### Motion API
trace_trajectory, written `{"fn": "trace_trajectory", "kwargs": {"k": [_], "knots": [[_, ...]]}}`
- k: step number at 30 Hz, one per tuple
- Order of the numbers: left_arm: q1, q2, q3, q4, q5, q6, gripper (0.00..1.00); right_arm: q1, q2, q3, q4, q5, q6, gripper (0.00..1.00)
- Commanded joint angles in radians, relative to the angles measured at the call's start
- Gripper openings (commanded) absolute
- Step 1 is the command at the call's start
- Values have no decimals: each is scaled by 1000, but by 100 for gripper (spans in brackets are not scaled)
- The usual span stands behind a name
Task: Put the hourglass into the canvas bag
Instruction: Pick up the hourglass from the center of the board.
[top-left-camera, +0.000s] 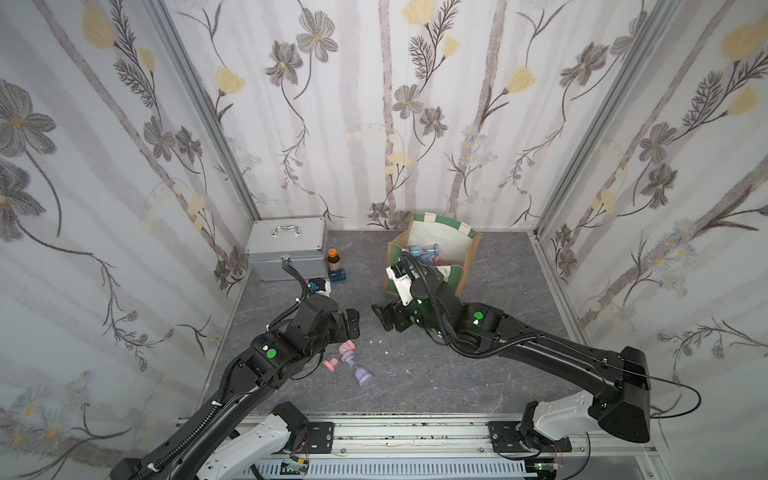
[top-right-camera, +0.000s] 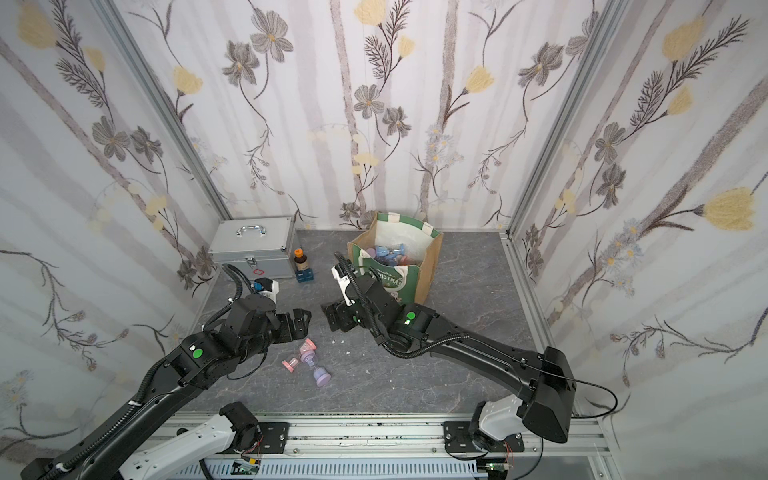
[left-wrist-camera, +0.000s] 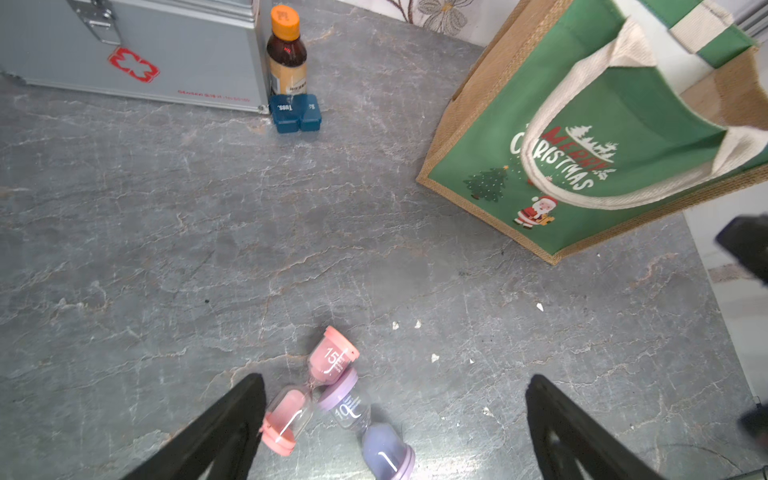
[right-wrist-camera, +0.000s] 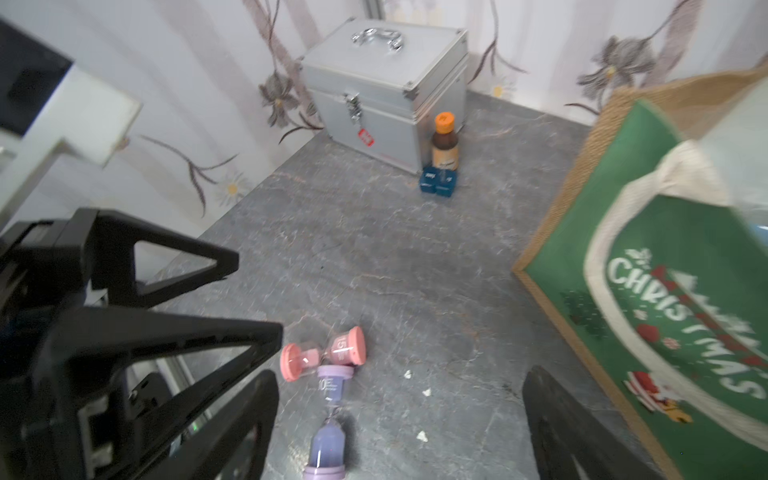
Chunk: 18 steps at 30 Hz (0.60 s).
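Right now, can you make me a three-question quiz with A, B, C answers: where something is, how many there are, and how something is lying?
1. Where is the brown bottle?
A right beside the silver case
B hanging on the wall
C on top of that case

2. How many hourglasses lie on the table outside the canvas bag?
A one
B two
C four

3. How is the pink hourglass?
A standing up
B lying on its side
C held in the air

Answers:
1 A: the bottle stands by the case's corner.
2 B: only the pink one and the purple hourglass are out there.
3 B: it lies flat on the table, touching the purple one.
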Motion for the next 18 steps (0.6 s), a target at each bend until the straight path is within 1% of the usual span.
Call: {"fn": "trace_trajectory", "kwargs": {"k": [1,3,6,10,14,18], "knots": [[1,-10,-4,-61,-23,-51,100,31,64,-45,128,-56,78,88],[1,-11,-10,-81,-25,-67,100,53,103,-77,175,-84,98,87],[1,-20,-24,-103,-32,-90,100,88,160,-107,222,-86,110,87],[1,-33,-53,-112,-40,-117,100,110,228,-137,288,-147,121,85],[1,-30,-61,-127,-51,-140,100,122,284,-134,273,-150,119,85],[1,-36,-70,-148,-80,-155,100,130,318,-148,269,-172,116,82]]}}
